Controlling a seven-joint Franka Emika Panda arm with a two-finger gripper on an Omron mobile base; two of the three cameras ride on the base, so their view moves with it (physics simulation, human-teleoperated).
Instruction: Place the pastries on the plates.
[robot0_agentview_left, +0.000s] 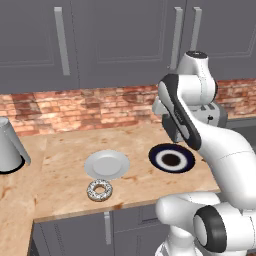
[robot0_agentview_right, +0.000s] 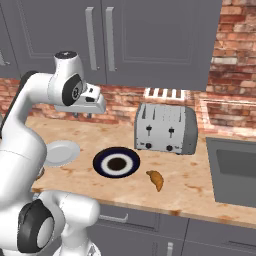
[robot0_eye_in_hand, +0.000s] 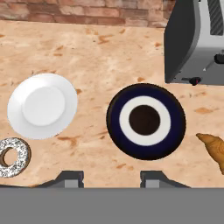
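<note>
- White icing and speckled sprinkles cover the doughnut (robot0_eye_in_hand: 13, 157); it lies on the bench (robot0_agentview_left: 65, 150) just beside the white plate (robot0_eye_in_hand: 42, 105). You should find it light, soft and crumbly, so pinch gently across one side of the ring.
- The golden croissant (robot0_agentview_right: 155, 179) lies near the navy plate (robot0_eye_in_hand: 146, 121) and looks flaky and fragile; take it across its thick middle.
- Your end effector (robot0_eye_in_hand: 111, 177) hovers high above the plates, fingers apart, holding nothing.
- The metal toaster (robot0_agentview_right: 166, 128) stands behind.
</note>
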